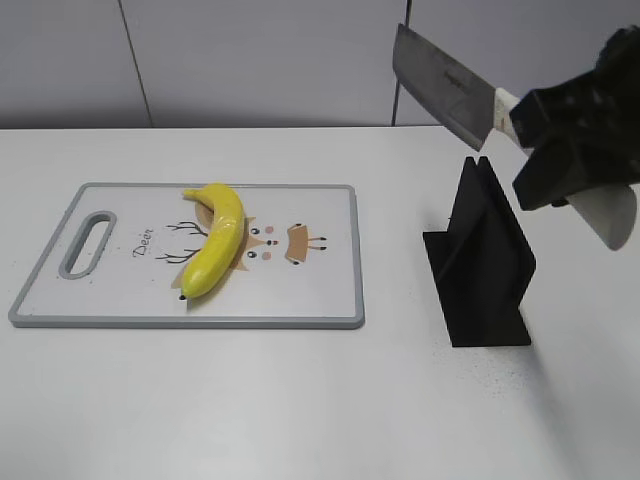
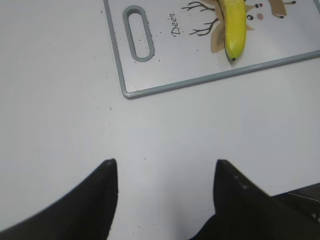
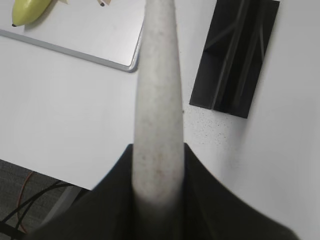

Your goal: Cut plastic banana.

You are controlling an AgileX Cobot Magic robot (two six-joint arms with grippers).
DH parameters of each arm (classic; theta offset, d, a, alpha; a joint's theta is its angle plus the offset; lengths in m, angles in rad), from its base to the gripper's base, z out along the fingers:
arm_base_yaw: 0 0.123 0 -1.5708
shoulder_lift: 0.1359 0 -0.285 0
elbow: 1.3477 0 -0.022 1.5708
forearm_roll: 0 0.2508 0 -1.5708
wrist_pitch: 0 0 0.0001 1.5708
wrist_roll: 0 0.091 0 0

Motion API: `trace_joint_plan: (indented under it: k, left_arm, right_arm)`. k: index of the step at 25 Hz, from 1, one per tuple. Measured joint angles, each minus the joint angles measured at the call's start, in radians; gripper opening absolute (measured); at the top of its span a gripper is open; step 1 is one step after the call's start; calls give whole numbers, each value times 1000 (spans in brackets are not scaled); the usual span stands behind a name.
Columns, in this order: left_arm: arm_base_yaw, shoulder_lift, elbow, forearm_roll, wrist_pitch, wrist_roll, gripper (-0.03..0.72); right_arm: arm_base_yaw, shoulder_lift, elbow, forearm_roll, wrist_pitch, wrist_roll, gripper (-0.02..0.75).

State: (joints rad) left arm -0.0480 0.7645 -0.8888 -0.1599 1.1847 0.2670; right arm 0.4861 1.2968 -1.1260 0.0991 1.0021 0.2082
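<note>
In the exterior view we hold the cleaver up in our right gripper, fingers pinched on its pale handle, the blade raised above and just behind the black knife stand. The plastic banana lies well to the left of the stand, on the cutting board, and its long axis runs diagonally, from the end at the board's far edge down to the end near its front edge. So the banana lies leftward and downward from our blade, but we judge the coming move to be a carry rightward, away from the board. In the left wrist view our left gripper hangs spread and empty over bare table, short of the board's handle end, with the banana beyond it; this arm looks the nearer of the two to the fruit and could steady it. In the right wrist view the handle runs straight out between our closed fingers, the stand sits to its right, and the banana's tip shows at the far upper left, well away from the stand.
</note>
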Motion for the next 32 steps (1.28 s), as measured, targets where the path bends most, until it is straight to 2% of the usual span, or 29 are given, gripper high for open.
trace_joint_plan:
  k: [7,11,18,24,32]
  left_arm:
    - [0,-319,239,15,-48,0,581]
    - [0,-486,315,15,-51,0,580]
    - [0,-735,342,12,-34,-17,573]
    - [2,-741,360,12,-89,-35,566]
    - [2,-741,386,48,-140,-111,564]
  right_arm:
    - [0,-159,169,-54,-46,102,182]
    - [0,-226,235,-90,-49,153,182]
    - [0,-283,340,-108,-84,218,182]
    - [0,-284,405,-110,-152,247,182]
    - [0,-267,414,-121,-230,254,182]
